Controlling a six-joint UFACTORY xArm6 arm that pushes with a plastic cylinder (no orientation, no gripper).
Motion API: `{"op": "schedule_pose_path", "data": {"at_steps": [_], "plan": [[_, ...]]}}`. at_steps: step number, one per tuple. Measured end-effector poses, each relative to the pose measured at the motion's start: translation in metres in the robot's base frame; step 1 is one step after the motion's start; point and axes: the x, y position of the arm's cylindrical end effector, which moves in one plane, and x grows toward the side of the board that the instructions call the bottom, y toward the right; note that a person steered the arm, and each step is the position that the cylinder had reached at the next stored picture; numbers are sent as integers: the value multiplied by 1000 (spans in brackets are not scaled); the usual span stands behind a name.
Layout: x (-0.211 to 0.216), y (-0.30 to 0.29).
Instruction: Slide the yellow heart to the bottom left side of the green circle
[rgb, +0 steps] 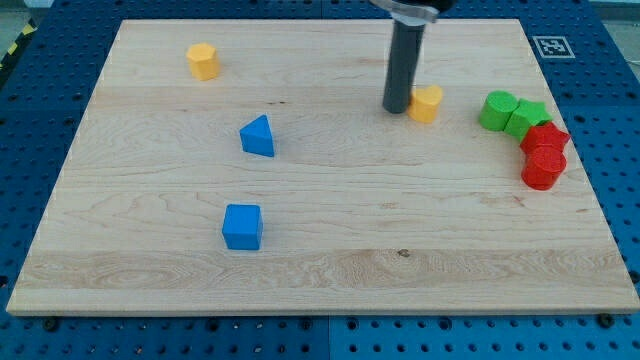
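Nearest the camera, a blue square block (242, 226) lies well down-left of the tip (396, 108), a bare rod end gripping nothing. Touching the tip's right side is the yellow heart (427, 103). Farther right sits the green circle (496, 110), apart from the heart.

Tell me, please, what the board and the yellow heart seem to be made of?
The board looks like pale wood, matte, with visible grain lines. The yellow heart, touching my tip, looks like smooth painted wood or plastic; I cannot tell which.
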Motion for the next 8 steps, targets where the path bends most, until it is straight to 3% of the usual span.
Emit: {"op": "schedule_pose_path", "data": {"at_steps": [2, 3, 4, 8], "plan": [[-25, -15], [-24, 13], [4, 30], [31, 57]]}}
